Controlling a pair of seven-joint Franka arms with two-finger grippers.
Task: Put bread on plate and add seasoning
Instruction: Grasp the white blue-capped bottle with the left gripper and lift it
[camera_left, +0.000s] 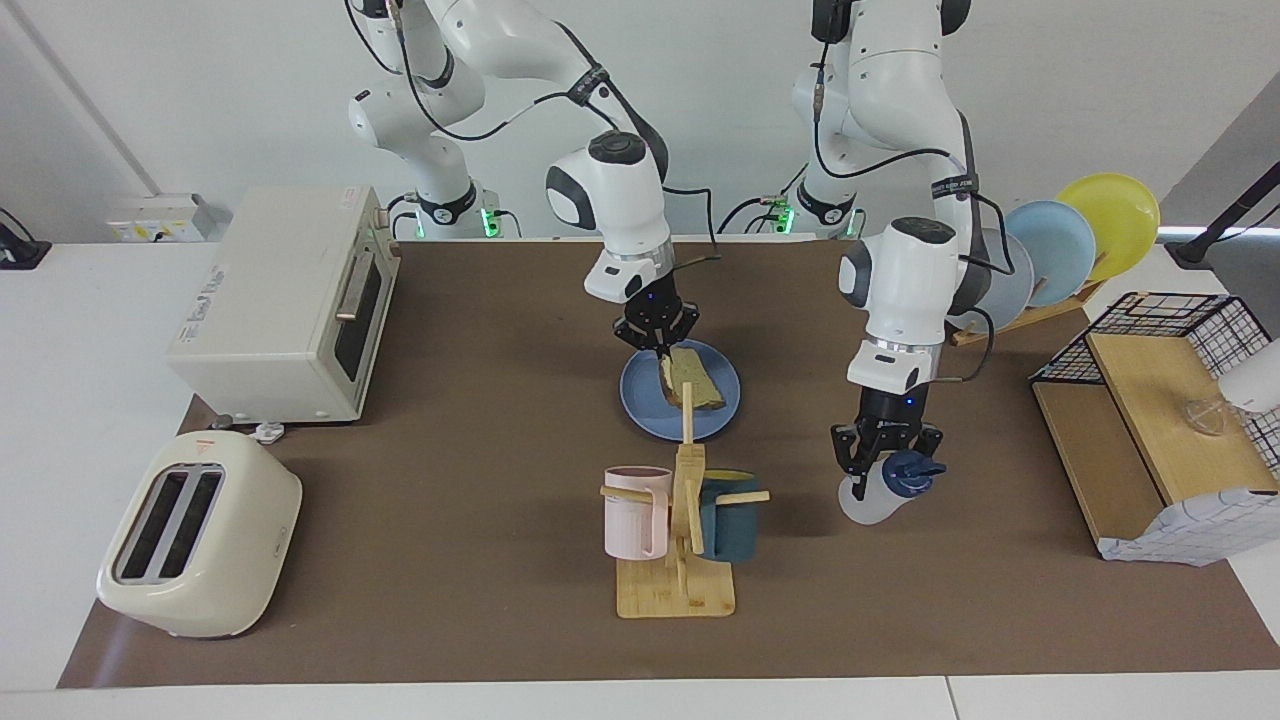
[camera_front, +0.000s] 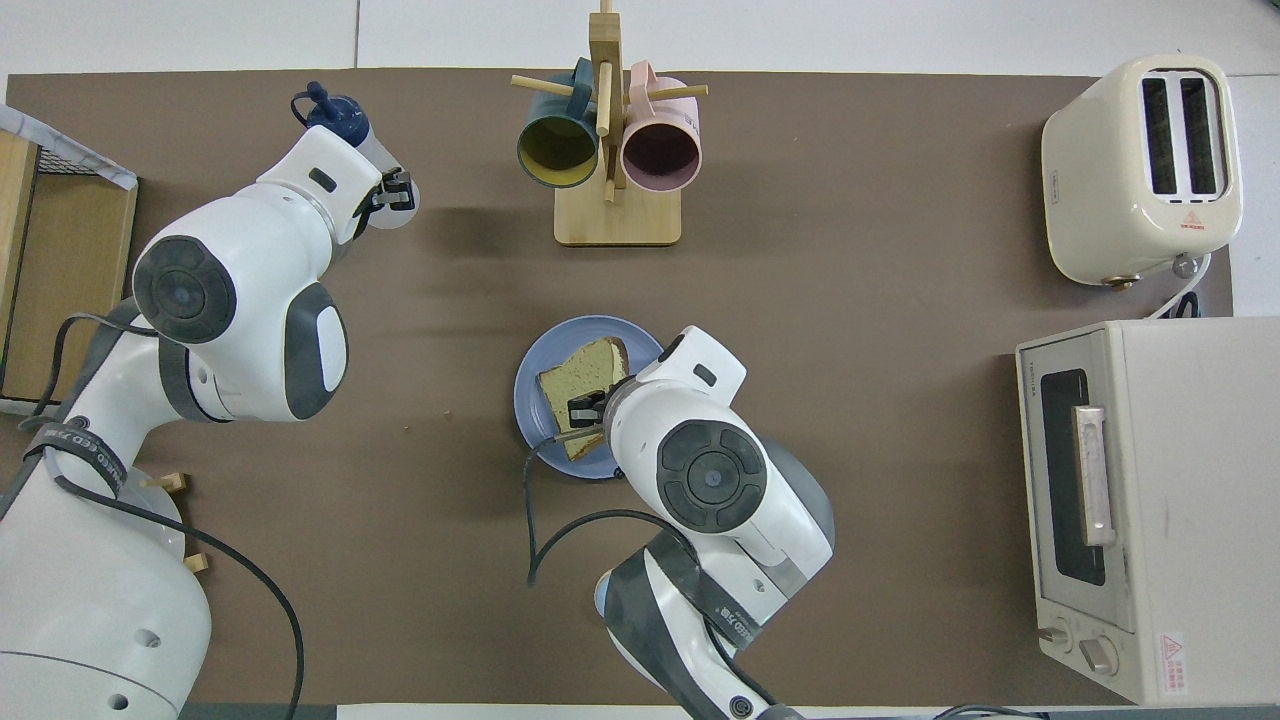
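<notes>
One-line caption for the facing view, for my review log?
Right pincer lays the bread onto the blue plate while the left pincer holds the seasoning bottle tilted above the mat.

Matt brown covering on the tabletop (camera_left: 480, 420), pale wooden mug rack (camera_left: 682, 560), glossy cream plastic-looking toaster (camera_left: 195, 535), smooth blue plate (camera_left: 640, 395), porous rough bread (camera_left: 692, 380), translucent plastic seasoning (camera_left: 880, 495), black wire basket (camera_left: 1210, 320), glossy white arm shells.

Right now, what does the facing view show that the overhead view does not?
Only the facing view clearly shows the upright plates in their rack.

Only the overhead view shows the insides of the two mugs.

Both show the bread on the plate, the right gripper shut on it, and the left gripper shut on the seasoning.
</notes>
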